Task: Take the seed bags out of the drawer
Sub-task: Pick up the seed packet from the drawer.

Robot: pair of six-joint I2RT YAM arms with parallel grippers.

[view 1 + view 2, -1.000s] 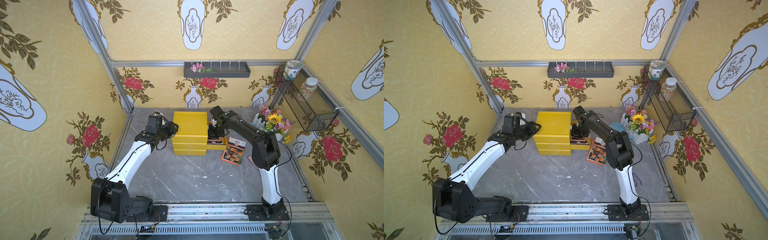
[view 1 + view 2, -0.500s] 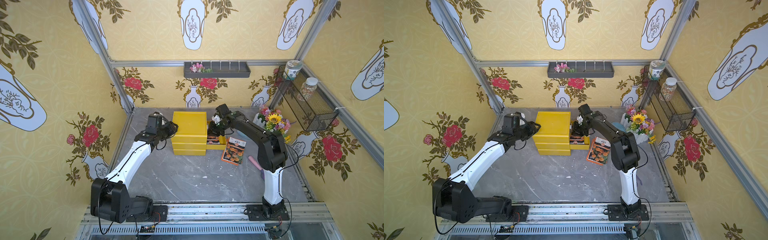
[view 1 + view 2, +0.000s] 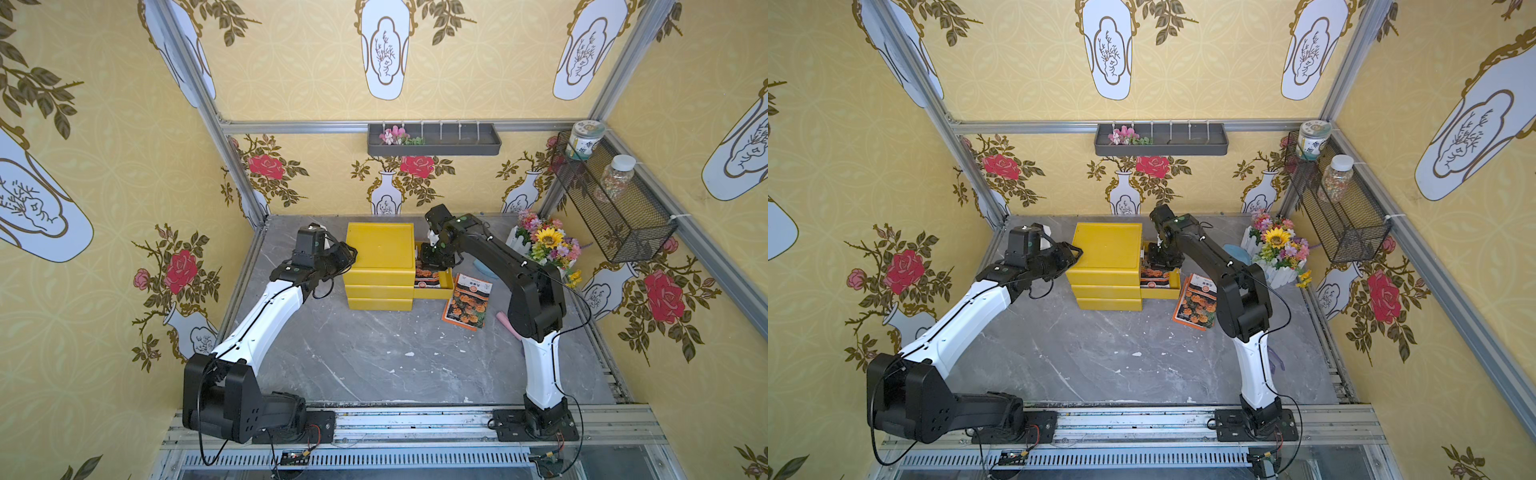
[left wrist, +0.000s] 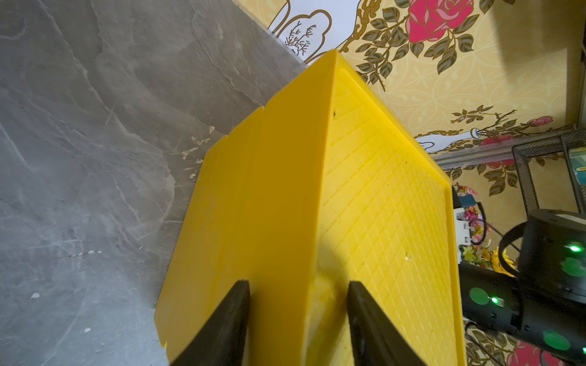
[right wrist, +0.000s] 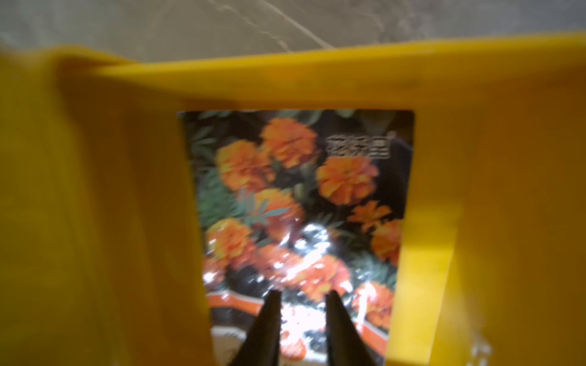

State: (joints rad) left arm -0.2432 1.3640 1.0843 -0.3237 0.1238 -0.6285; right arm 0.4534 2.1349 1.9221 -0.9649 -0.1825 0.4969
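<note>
The yellow chest (image 3: 380, 249) stands mid-table, its middle drawer (image 3: 436, 293) pulled out to the right. One seed bag (image 5: 301, 196) with orange marigolds lies flat in that drawer, also seen in both top views (image 3: 426, 277) (image 3: 1154, 277). A second seed bag (image 3: 467, 301) lies on the table right of the drawer. My right gripper (image 5: 302, 294) points down into the drawer just above the bag, open by a narrow gap with nothing between the fingers. My left gripper (image 4: 298, 285) is shut on the chest's upper left edge (image 4: 317, 221).
A bouquet in a white picket box (image 3: 548, 245) stands at the back right, with a blue object (image 3: 482, 266) before it. A pink object (image 3: 505, 322) lies by the right arm. A wire basket with jars (image 3: 611, 208) and a grey shelf (image 3: 434, 139) hang on the walls.
My right gripper's jaws have parted a little over the drawer, and the right arm's elbow has swung to the right and partly back. The left arm has held still on the chest.
</note>
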